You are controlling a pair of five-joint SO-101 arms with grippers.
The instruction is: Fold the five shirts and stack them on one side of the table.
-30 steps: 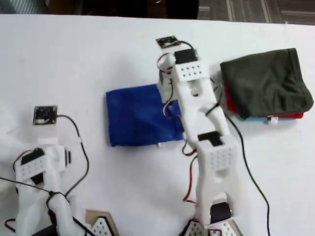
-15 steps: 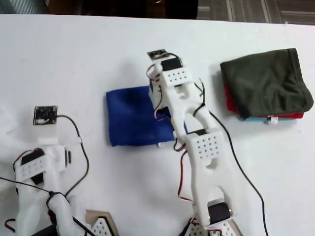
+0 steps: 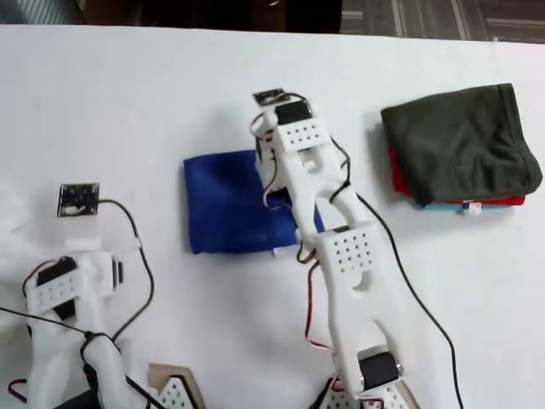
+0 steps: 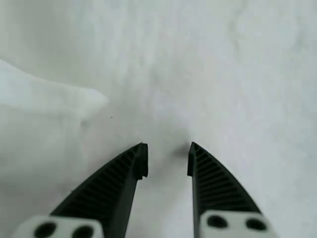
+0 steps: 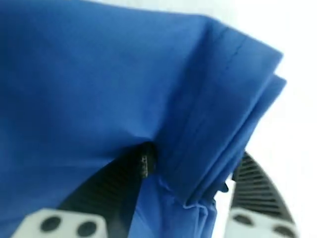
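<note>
Neatly folded blue shirt [image 3: 226,204], layered edges, flat.

A white table [image 3: 128,102] runs from the left edge to the right, plain and smooth; its far edge is a straight line across the scene. Beyond that edge lies a dark floor [image 3: 213,12]; toward the far right it turns to grey flooring [image 3: 426,15] crossed by paler lines; at the far left corner sits a pale striped patch [image 3: 34,10], too small to identify. At the near edge, left of centre, a tan board [image 3: 157,373] lies flat on the table.
</note>
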